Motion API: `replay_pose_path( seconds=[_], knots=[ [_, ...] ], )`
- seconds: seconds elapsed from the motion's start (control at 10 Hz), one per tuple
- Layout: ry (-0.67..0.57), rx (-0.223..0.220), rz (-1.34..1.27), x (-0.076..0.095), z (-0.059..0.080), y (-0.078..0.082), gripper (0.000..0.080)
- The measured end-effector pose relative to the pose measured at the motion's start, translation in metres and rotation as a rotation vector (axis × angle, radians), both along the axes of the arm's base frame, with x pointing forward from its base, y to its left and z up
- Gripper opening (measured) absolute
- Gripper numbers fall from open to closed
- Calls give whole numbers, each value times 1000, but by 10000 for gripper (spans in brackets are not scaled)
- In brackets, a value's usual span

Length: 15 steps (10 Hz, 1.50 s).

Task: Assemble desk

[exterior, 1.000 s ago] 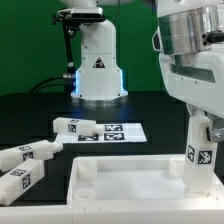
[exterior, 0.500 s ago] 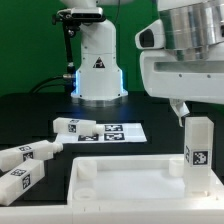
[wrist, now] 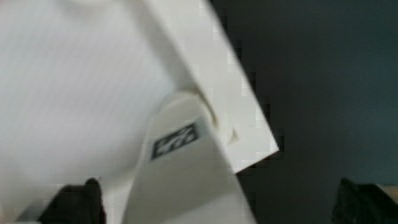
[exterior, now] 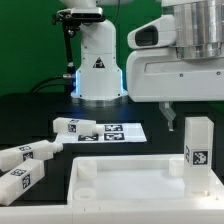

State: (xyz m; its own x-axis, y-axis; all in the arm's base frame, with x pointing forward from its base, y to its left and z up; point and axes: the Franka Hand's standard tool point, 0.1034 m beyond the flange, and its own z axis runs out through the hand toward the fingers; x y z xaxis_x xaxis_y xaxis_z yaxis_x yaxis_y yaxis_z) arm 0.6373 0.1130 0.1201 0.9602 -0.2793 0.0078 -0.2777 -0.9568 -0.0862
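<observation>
The white desk tabletop [exterior: 130, 185] lies at the front, rim up. One tagged white leg [exterior: 198, 150] stands upright in its corner on the exterior view's right. My gripper [exterior: 192, 112] hangs with its fingers on either side of that leg's top, open and empty, apart from it. In the wrist view the gripper [wrist: 221, 208] shows two dark fingertips [wrist: 75, 205] far apart, with the leg [wrist: 178, 170] between them and the tabletop [wrist: 89, 70] below. Three loose tagged legs lie on the exterior view's left: one [exterior: 72, 126] on the marker board's edge, two [exterior: 30, 153] [exterior: 18, 180] nearer the front.
The marker board [exterior: 115, 131] lies flat behind the tabletop. The white robot base [exterior: 98, 65] with a triangle logo stands at the back on the black table. A green wall closes the background.
My gripper has let go of the upright leg and turned around it, staying almost in place. The leg stays standing in the tabletop corner.
</observation>
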Motion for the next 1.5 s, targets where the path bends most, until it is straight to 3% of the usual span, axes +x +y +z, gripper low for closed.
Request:
replay_pose_path(
  seconds=[0.1, 0.2, 0.4, 0.5, 0.6, 0.7, 0.8, 1.1, 1.2, 1.3, 1.5],
  knots=[
    [-26, -60, 156, 1, -2, 1, 649],
    [-35, -68, 172, 0, -2, 9, 649],
    [-31, -56, 120, 1, -2, 8, 619],
    [-28, -53, 66, 0, -2, 9, 438],
    [-25, -50, 13, 1, -2, 9, 438],
    [-17, -47, -65, 0, -2, 5, 291],
    [-11, -38, -113, 1, -2, 3, 291],
    [25, 27, -536, -1, -4, 1, 290],
    [40, 98, -776, -1, -5, -1, 290],
    [69, 134, -915, -2, -5, -1, 291],
    [87, 138, -1020, -3, -5, 3, 291]
  ],
)
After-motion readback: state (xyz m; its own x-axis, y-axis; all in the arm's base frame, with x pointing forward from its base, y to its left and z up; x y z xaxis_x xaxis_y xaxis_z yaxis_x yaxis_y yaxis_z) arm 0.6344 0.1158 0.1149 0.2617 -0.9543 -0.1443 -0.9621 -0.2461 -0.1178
